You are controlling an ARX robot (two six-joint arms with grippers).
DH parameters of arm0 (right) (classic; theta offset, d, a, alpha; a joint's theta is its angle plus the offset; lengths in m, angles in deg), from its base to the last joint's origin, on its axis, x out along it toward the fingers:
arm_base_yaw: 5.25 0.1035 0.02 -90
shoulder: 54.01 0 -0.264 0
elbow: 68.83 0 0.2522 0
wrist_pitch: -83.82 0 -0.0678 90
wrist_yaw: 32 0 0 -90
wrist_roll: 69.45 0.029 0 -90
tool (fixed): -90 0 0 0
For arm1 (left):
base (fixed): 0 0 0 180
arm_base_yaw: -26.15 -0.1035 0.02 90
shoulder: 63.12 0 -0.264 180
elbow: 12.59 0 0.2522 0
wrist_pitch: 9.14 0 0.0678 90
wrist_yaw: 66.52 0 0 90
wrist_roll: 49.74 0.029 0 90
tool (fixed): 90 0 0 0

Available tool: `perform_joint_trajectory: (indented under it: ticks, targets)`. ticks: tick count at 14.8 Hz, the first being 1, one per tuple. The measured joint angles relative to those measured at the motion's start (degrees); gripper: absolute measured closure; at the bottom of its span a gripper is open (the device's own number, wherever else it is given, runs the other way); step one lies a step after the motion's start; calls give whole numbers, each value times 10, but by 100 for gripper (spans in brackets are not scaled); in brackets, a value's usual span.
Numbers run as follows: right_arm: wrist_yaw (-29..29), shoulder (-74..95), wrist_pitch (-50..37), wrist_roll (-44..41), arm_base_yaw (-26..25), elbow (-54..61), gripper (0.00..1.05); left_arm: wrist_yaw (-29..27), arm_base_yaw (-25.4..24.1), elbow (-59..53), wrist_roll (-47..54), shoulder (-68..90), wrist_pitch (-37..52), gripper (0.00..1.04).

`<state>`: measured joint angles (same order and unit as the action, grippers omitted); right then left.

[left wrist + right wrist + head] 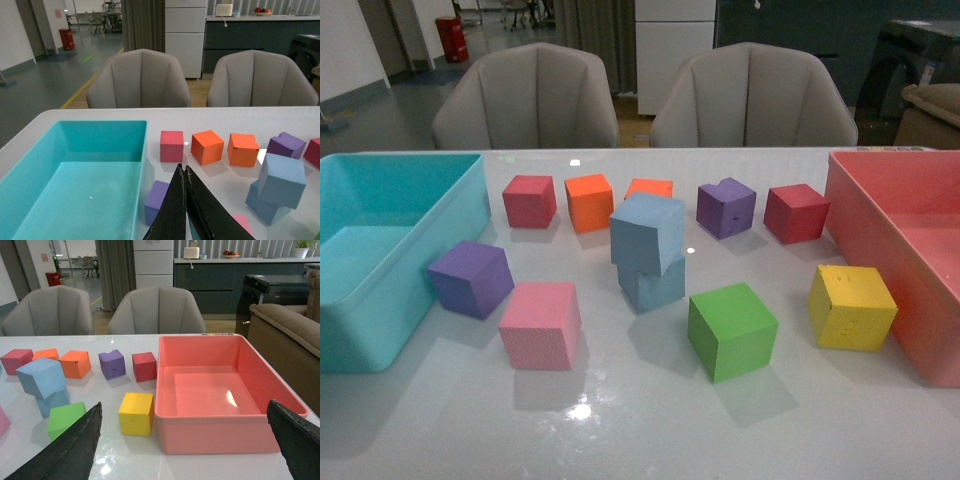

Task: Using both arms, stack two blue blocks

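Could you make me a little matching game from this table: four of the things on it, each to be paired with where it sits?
Things:
1. upper blue block
2. yellow block
3. turquoise bin
4. green block

Places:
A. beside the pink bin
B. table's left side
C. tilted on the lower blue block
D. near the front, right of the blue stack

Pairs: 1-C, 2-A, 3-B, 4-D

A glossy white table (pixel 650 430) carries foam cubes, a turquoise bin (pixel 380 260) and a pink bin (pixel 905 260).
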<state>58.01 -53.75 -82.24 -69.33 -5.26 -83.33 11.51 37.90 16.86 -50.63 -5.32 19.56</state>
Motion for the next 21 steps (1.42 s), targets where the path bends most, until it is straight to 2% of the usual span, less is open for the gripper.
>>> perform_joint_trajectory:
  ticks: [7,8,9,12,15,21]
  targets:
    - [0,0,0,0,0,0,6,73,-73,-106,0,-165,-67,103]
    - [0,0,0,0,0,0,6,115,-110,-114,1,-189,-84,103]
    - [0,0,0,0,0,0,6,111,-121,-121,0,-212,-99,103]
    - [0,0,0,0,0,0,6,120,-116,-151,1,-258,-108,103]
    - [0,0,0,0,0,0,6,119,-116,-151,1,-330,-175,103]
    - [0,0,0,0,0,0,6,120,-116,-151,1,-366,-216,103]
